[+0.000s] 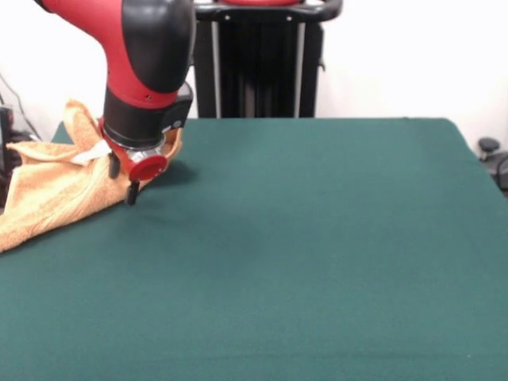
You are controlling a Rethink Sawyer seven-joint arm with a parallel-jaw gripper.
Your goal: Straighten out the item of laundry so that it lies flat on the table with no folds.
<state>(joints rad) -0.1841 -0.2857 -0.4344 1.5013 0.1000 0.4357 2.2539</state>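
One orange towel [49,186] lies rumpled and folded on the green counter [302,238], bunched right under and beside the pincer [127,184]. The pincer is wide open and not holding cloth.

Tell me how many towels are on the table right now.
1. A single orange-tan towel lies bunched and folded at the left edge of the green table, with the gripper low at its right end. The arm hides part of it.
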